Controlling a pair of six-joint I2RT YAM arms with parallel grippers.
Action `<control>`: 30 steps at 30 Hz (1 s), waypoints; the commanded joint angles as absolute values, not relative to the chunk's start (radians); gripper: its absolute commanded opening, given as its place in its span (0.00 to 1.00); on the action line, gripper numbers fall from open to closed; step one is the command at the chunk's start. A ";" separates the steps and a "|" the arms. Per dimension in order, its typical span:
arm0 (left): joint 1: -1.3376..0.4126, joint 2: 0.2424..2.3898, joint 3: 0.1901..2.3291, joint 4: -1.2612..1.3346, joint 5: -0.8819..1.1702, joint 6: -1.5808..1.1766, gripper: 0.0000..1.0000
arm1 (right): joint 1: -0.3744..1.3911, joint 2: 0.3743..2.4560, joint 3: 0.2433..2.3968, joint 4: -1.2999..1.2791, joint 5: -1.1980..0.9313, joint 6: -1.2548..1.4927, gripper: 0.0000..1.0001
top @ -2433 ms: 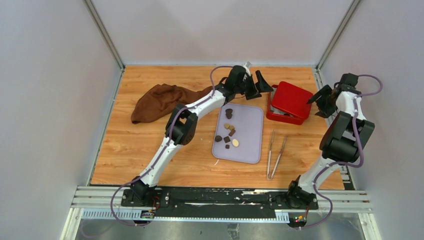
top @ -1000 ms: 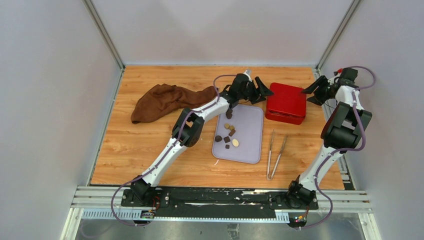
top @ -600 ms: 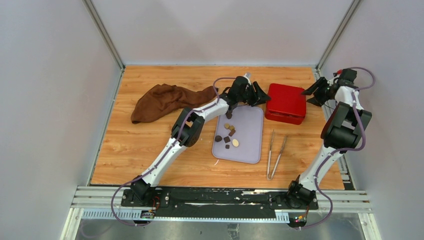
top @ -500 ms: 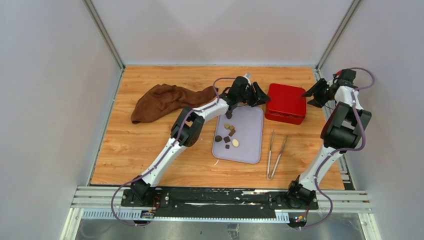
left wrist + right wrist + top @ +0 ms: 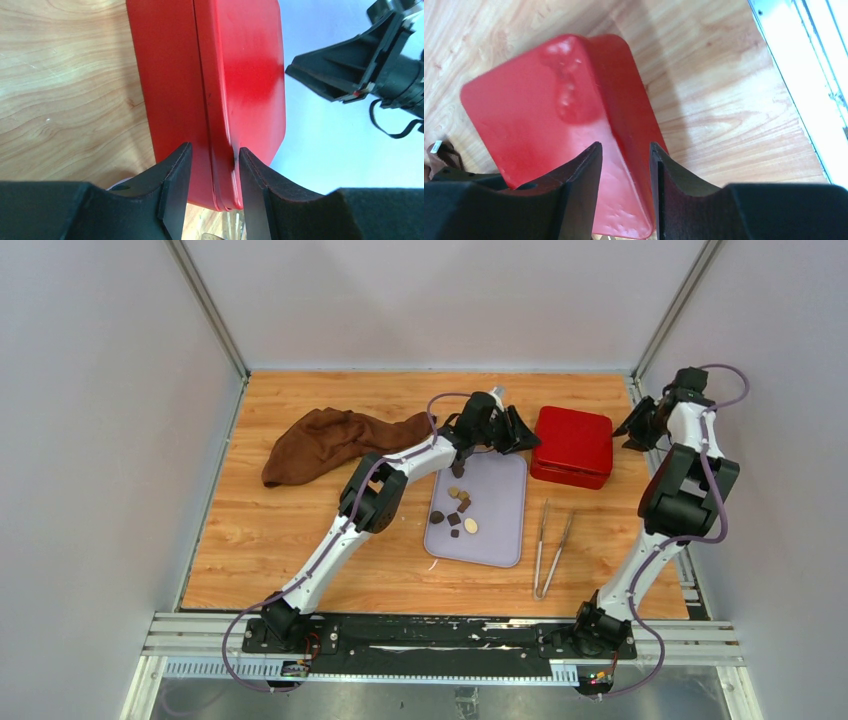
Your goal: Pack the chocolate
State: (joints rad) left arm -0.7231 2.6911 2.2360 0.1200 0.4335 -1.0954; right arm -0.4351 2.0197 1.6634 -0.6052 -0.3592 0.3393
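Observation:
Several small chocolate pieces (image 5: 455, 510), dark brown, tan and cream, lie on the lavender tray (image 5: 500, 500) at mid-table. Behind the tray's right corner sits a closed red box (image 5: 573, 445). My left gripper (image 5: 525, 432) is at the box's left edge. In the left wrist view it (image 5: 214, 150) has one finger on the side wall and the other on the lid of the red box (image 5: 235, 75). My right gripper (image 5: 632, 425) hangs just off the box's right edge. In the right wrist view it (image 5: 624, 146) is open, with the box's (image 5: 549, 115) edge showing between the fingers.
A brown cloth (image 5: 320, 440) lies bunched at the back left. Metal tongs (image 5: 552, 548) lie on the wood to the right of the tray. The enclosure's walls stand close behind the box and beside the right arm.
The red box's lid, tilted up earlier, now lies flat and closed. Both grippers have narrowed. The left one has closed on the box's left edge; the right one has shifted slightly toward the back.

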 commanded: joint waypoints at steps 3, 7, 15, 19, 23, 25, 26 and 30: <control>-0.739 2.625 2.227 0.118 0.476 -1.063 0.44 | -0.358 2.065 1.822 -0.678 -0.255 0.314 0.44; -0.738 2.620 2.230 0.118 0.487 -1.061 0.44 | -0.333 2.141 1.936 -0.704 -0.231 0.326 0.44; -0.738 2.615 2.224 0.110 0.509 -1.058 0.45 | -0.323 2.275 2.146 -0.719 -0.200 0.376 0.30; -0.738 2.617 2.226 0.107 0.510 -1.058 0.46 | -0.307 2.335 2.215 -0.739 -0.170 0.378 0.29; -0.738 2.621 2.232 0.107 0.513 -1.063 0.46 | -0.296 2.362 2.219 -0.732 -0.169 0.379 0.29; -0.738 2.623 2.234 0.107 0.515 -1.063 0.46 | -0.292 2.368 2.213 -0.727 -0.182 0.379 0.29; -0.738 2.623 2.233 0.105 0.515 -1.063 0.46 | -0.290 2.370 2.211 -0.726 -0.186 0.378 0.29; -0.736 2.623 2.227 0.101 0.518 -1.057 0.46 | -0.290 2.370 2.193 -0.721 -0.195 0.369 0.28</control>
State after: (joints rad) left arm -0.7280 2.6671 2.2311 0.1143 0.4950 -1.0729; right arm -0.3027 2.3520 2.1868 -0.6998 -0.1932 0.3706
